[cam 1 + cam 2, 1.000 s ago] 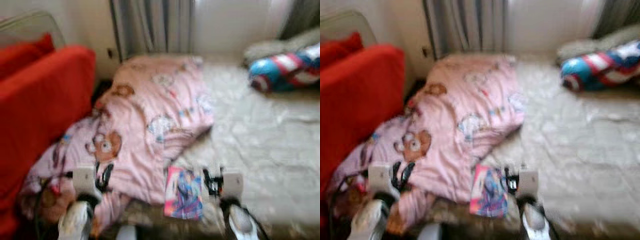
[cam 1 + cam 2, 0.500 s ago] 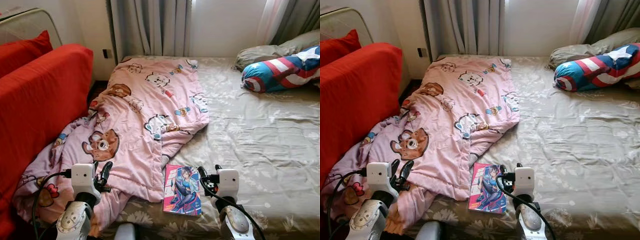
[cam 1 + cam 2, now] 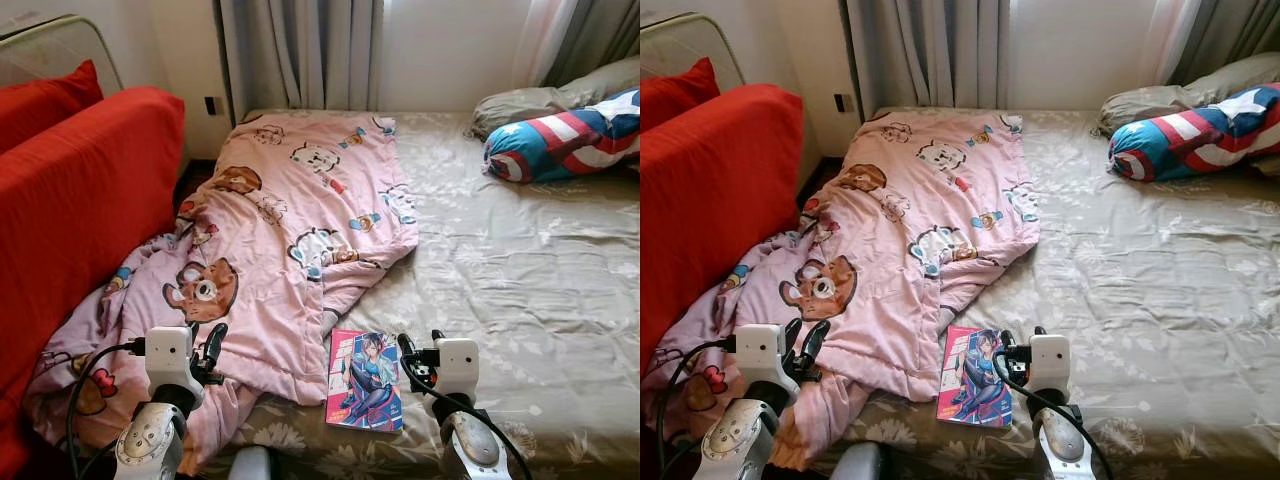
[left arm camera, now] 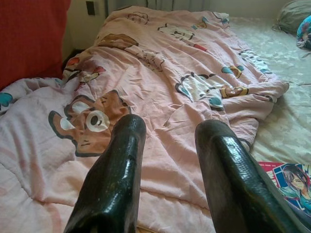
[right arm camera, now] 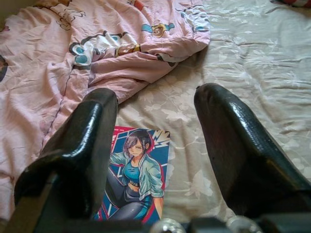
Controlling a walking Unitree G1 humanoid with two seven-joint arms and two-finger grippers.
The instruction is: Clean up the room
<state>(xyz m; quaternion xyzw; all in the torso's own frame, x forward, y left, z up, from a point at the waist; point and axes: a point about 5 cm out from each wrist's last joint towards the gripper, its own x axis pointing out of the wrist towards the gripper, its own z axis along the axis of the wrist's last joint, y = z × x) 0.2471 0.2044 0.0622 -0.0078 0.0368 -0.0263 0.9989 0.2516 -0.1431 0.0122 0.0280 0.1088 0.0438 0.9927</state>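
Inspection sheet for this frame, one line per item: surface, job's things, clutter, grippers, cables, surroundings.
Surface: bed with grey floral sheet, wrinkled.
Job's things: pink cartoon blanket crumpled over the bed's left side, spilling off the near corner; comic book flat near the front edge, beside the blanket.
Clutter: shield-pattern pillow and grey pillow at far right.
Grippers: left gripper open, over the blanket; right gripper open, at the book's right edge; both empty.
Cables: black cable looping at left wrist.
Surroundings: red sofa on left, grey curtains behind.
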